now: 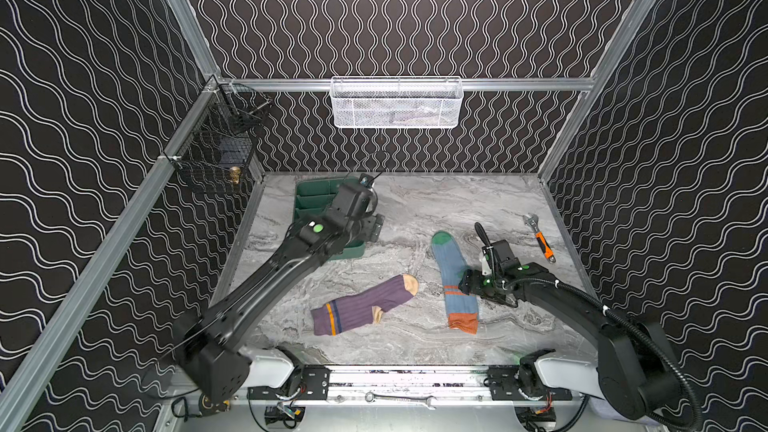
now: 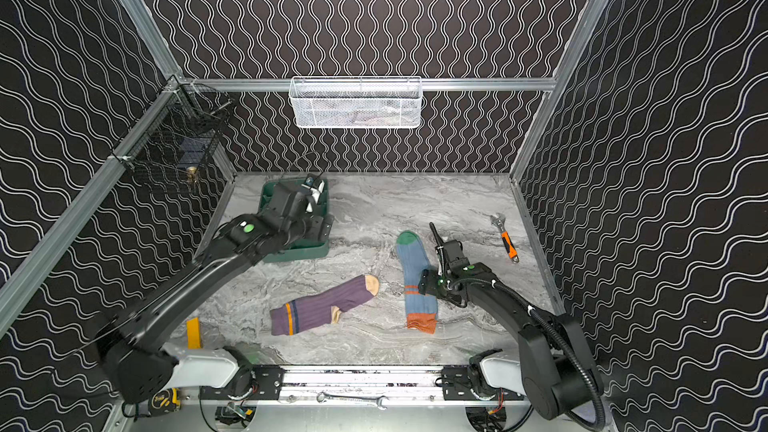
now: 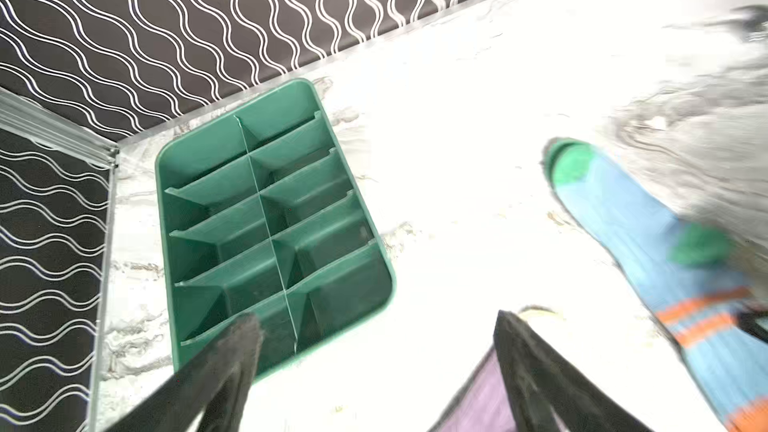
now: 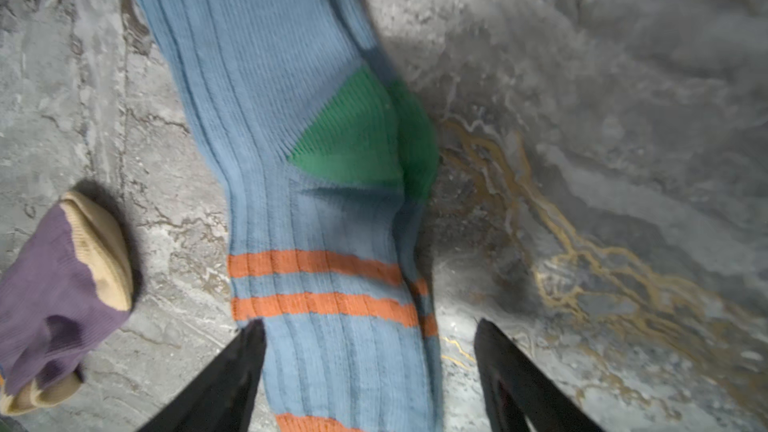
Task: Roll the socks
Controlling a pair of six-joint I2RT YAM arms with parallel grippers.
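The blue sock lies flat and unrolled on the marble table, right of the middle. Its green toe points toward the back wall and its orange cuff toward the front edge. The purple sock lies flat to its left, also unrolled. Its peach toe points toward the blue sock and its striped cuff toward the front left. The two socks are near each other but do not touch.

The right gripper is low over the leg of the blue sock, just below the two orange stripes. Its fingers are spread wide with the sock between them: one tip is at the sock's edge and the other is clear of it. It has hold of nothing.

The left gripper is up over the back left of the table, its fingers far apart and empty. Its wrist view is blurred. Beneath it sits a green divided tray near the corner of the walls.

A wrench with an orange handle lies toward the right edge, well apart from both socks. A white mesh basket hangs on the back wall.
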